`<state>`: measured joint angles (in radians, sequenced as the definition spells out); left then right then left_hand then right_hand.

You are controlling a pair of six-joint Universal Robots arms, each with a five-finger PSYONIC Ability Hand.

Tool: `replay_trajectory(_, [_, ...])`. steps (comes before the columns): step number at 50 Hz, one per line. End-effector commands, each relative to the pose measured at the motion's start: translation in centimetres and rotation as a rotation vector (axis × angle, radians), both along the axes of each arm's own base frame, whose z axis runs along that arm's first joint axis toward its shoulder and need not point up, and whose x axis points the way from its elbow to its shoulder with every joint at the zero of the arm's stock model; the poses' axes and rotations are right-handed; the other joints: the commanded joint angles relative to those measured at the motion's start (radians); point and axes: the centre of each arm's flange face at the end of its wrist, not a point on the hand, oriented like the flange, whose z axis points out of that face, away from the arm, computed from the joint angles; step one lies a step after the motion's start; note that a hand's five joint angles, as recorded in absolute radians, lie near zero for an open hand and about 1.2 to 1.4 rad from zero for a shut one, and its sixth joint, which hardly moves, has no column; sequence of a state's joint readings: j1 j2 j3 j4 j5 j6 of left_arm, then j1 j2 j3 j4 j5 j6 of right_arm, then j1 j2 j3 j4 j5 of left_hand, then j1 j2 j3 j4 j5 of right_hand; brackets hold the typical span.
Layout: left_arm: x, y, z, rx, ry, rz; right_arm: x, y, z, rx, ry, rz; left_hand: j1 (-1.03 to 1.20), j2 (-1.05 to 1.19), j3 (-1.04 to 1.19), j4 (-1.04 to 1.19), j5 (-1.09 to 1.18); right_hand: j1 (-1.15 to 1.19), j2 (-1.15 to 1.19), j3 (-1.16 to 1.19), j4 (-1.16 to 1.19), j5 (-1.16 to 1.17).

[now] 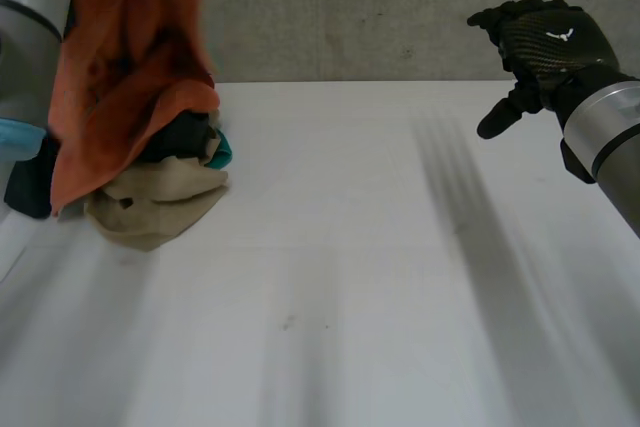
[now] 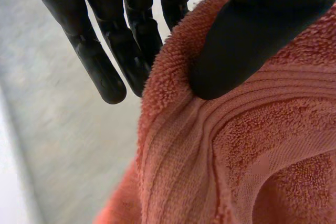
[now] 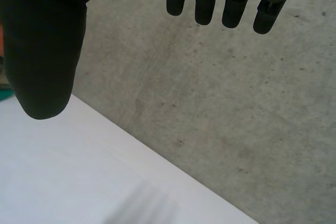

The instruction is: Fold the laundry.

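An orange towel [image 1: 125, 77] hangs lifted at the table's far left, its lower part draped over a laundry pile. In the left wrist view my left hand [image 2: 247, 40] pinches the orange towel [image 2: 252, 150] at its ribbed edge, thumb pressed on one face and fingers [image 2: 105, 61] reaching behind it. The pile under it has a beige cloth [image 1: 160, 205] with a black piece [image 1: 180, 137] and a teal piece [image 1: 222, 150] on top. My right hand [image 1: 540, 42] hovers above the table's far right, open and holding nothing, with thumb [image 3: 44, 51] and fingers spread.
The white table [image 1: 350, 277] stretches bare from the pile to the right arm [image 1: 610, 137]. A grey concrete wall [image 1: 350, 7] stands right behind the table's far edge. My left arm [image 1: 30, 7] stands at the left beside the towel.
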<state>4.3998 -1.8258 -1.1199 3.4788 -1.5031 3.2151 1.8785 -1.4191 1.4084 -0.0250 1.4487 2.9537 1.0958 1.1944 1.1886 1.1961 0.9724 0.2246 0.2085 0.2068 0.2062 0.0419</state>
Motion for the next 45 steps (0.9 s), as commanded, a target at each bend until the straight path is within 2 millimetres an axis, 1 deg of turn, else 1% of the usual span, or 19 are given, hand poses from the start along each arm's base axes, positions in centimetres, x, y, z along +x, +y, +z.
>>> replay_trajectory(1, [-6.0,8.6,-3.2,0.197,0.041,-0.361,-1.2,-0.8,0.8,-0.021,-0.007,-0.039,0.3,0.202,0.208,0.2,0.249,-0.05,-0.034,-0.032,-0.032,-0.042])
replay_trajectory(3, [-7.4,10.1,-5.2,0.26,0.012,-0.409,-1.5,-1.0,0.9,-0.024,-0.008,-0.048,0.3,0.202,0.208,0.2,0.249,-0.05,-0.034,-0.032,-0.032,-0.042])
replay_trajectory(4, [-8.9,11.3,-7.8,0.336,-0.026,-0.453,-1.6,-1.1,0.9,-0.026,-0.008,-0.051,0.3,0.202,0.208,0.2,0.249,-0.05,-0.034,-0.032,-0.032,-0.042])
replay_trajectory(7, [-11.0,12.7,-12.2,0.462,-0.101,-0.508,-2.0,-1.3,0.9,-0.024,-0.006,-0.065,0.3,0.202,0.208,0.2,0.249,-0.05,-0.034,-0.032,-0.032,-0.042])
replay_trajectory(8, [-12.1,13.5,-15.1,0.552,-0.156,-0.528,-2.0,-1.4,0.9,-0.024,-0.006,-0.066,0.3,0.202,0.208,0.2,0.249,-0.05,-0.034,-0.032,-0.032,-0.042])
replay_trajectory(9, [-12.4,13.8,-16.0,0.582,-0.178,-0.535,-2.1,-1.4,0.9,-0.021,-0.003,-0.068,0.1,0.002,0.007,0.0,0.049,-0.05,-0.034,-0.032,-0.032,-0.042])
replay_trajectory(11, [-12.8,14.1,-17.6,0.642,-0.225,-0.537,-2.1,-1.3,0.8,-0.008,0.005,-0.066,-0.553,-0.652,-0.646,-0.653,-0.604,-0.05,-0.034,-0.032,-0.032,-0.042])
replay_trajectory(12, [-12.8,14.4,-18.8,0.701,-0.272,-0.531,-2.1,-1.3,0.6,-0.003,0.013,-0.065,-0.742,-0.841,-0.835,-0.843,-0.794,-0.05,-0.034,-0.032,-0.032,-0.042])
replay_trajectory(13, [-12.8,14.6,-19.3,0.721,-0.291,-0.532,-2.0,-1.4,0.4,0.004,0.023,-0.064,-0.741,-0.84,-0.834,-0.842,-0.793,-0.05,-0.034,-0.032,-0.032,-0.042])
replay_trajectory(15, [-12.5,14.9,-19.6,0.747,-0.318,-0.526,-1.9,-1.4,-0.1,0.02,0.06,-0.059,-0.756,-0.855,-0.849,-0.856,-0.807,-0.05,-0.034,-0.032,-0.032,-0.042])
replay_trajectory(19, [-11.9,14.7,-16.5,0.667,-0.279,-0.518,-1.6,-1.5,-1.7,0.064,0.156,-0.046,-0.818,-0.916,-0.911,-0.918,-0.869,-0.05,-0.034,-0.032,-0.032,-0.042])
replay_trajectory(20, [-11.2,14.2,-14.8,0.622,-0.249,-0.5,-1.5,-1.4,-1.9,0.068,0.177,-0.044,-0.818,-0.916,-0.911,-0.918,-0.869,-0.05,-0.034,-0.032,-0.032,-0.042])
replay_trajectory(23, [-9.5,12.9,-12.9,0.572,-0.205,-0.448,-1.6,-1.1,-2.3,0.084,0.244,-0.04,-0.818,-0.916,-0.911,-0.918,-0.869,-0.05,-0.034,-0.032,-0.032,-0.042])
replay_trajectory(24, [-8.1,11.7,-12.1,0.549,-0.181,-0.403,-1.5,-0.9,-2.5,0.091,0.257,-0.036,-0.818,-0.916,-0.911,-0.918,-0.869,-0.05,-0.034,-0.032,-0.032,-0.042])
replay_trajectory(28, [-4.8,9.7,-10.6,0.504,-0.148,-0.301,-0.2,1.0,-3.5,0.145,0.304,0.028,-0.818,-0.916,-0.911,-0.918,-0.869,-0.05,-0.034,-0.032,-0.032,-0.042])
replay_trajectory(33, [-1.2,6.8,-11.8,0.506,-0.215,-0.15,2.2,4.5,-5.3,0.208,0.34,0.147,-0.818,-0.916,-0.911,-0.918,-0.869,-0.05,-0.034,-0.032,-0.032,-0.042])
replay_trajectory(38, [2.5,4.3,-14.0,0.52,-0.354,0.006,4.2,7.8,-8.9,0.275,0.395,0.258,-0.818,-0.916,-0.911,-0.918,-0.869,-0.05,-0.034,-0.032,-0.032,-0.042])
replay_trajectory(43, [5.8,2.3,-17.0,0.568,-0.449,0.084,5.7,8.9,-12.6,0.296,0.416,0.315,-0.818,-0.916,-0.911,-0.918,-0.869,-0.05,-0.034,-0.032,-0.032,-0.042])
replay_trajectory(45, [6.4,2.0,-17.4,0.581,-0.446,0.081,6.1,8.9,-13.6,0.295,0.417,0.321,-0.818,-0.916,-0.911,-0.918,-0.869,-0.05,-0.034,-0.032,-0.032,-0.042])
